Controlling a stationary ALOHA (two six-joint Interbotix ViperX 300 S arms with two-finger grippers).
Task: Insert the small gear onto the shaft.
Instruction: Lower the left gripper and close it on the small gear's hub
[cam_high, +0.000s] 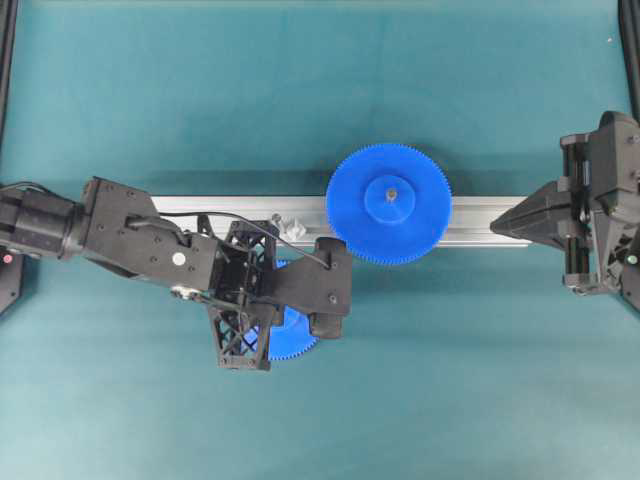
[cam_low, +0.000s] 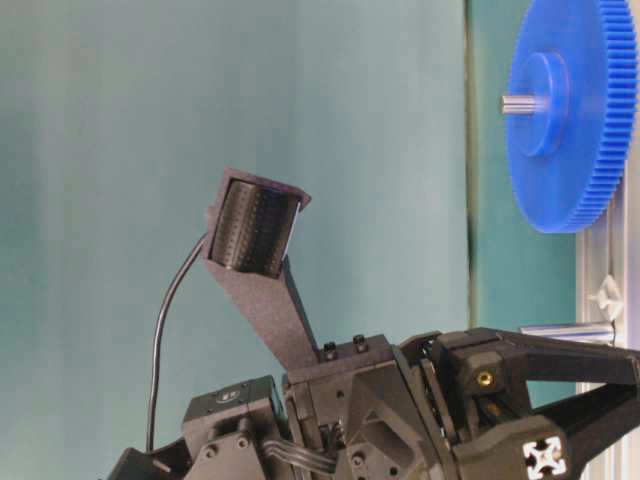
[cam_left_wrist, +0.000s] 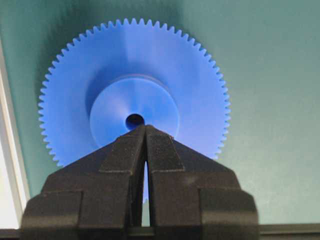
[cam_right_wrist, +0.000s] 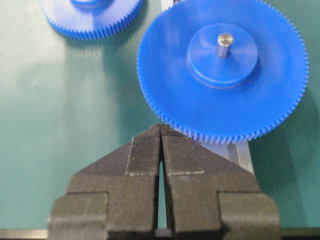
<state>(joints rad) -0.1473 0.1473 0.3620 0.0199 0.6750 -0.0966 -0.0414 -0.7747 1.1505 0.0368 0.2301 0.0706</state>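
Black, textured fingertips of the left gripper (cam_left_wrist: 145, 131) are pressed together with nothing between them, the tips over the raised round hub of the small blue plastic toothed gear (cam_left_wrist: 135, 95), just short of its dark central hole. That gear lies flat on the teal table mat (cam_high: 320, 90), mostly hidden under the left gripper from overhead. Just beyond the left gripper, on the silver aluminium rail (cam_high: 200, 205), stands the thin grey metal shaft (cam_high: 283, 221) with shiny pieces at its base. Farther along the rail sits the wider blue gear (cam_high: 389, 203) on a grey pin. Facing it, the right gripper (cam_right_wrist: 160, 131) is likewise pressed together, holding nothing.
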